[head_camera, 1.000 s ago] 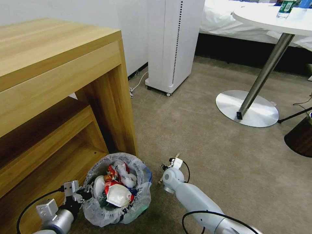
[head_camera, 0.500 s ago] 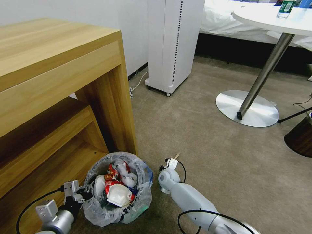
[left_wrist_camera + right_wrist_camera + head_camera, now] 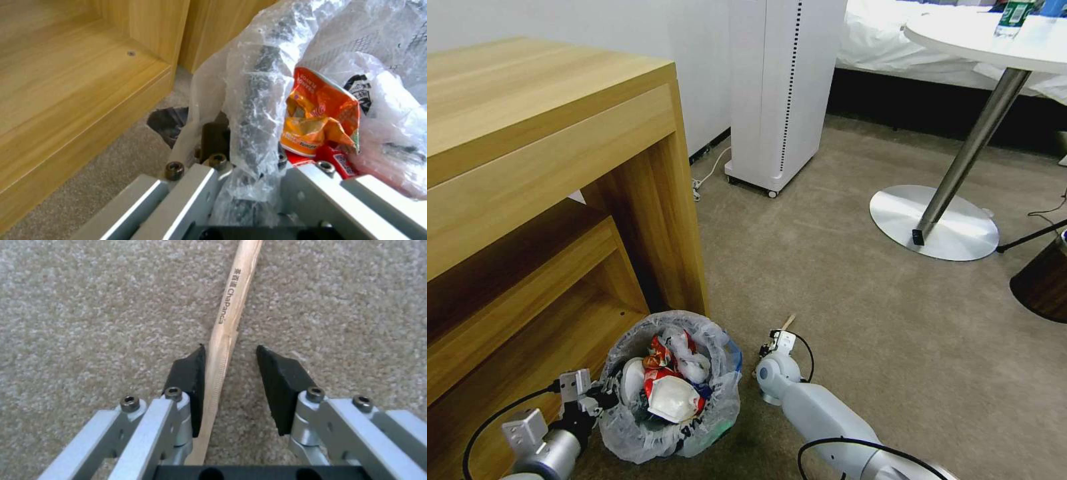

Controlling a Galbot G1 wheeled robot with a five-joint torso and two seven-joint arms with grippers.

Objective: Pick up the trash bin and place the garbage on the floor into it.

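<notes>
The trash bin, dark and lined with a translucent bag, stands on the floor by the wooden desk's corner. It is full of garbage: red wrappers, a crumpled plastic bag, white containers, an orange packet. My left gripper is shut on the bin's bag-covered rim. A thin wooden stick lies on the carpet. My right gripper is down at the carpet, open, with the stick between its pads; one pad touches it.
A large wooden desk with a low shelf fills the left. A white appliance on wheels stands behind, with a cable by the wall. A round table's metal base and a dark brown object are at the right.
My right arm has moved down a little toward the stick, and its gripper has partly closed. The bin and the left gripper have stayed put.
</notes>
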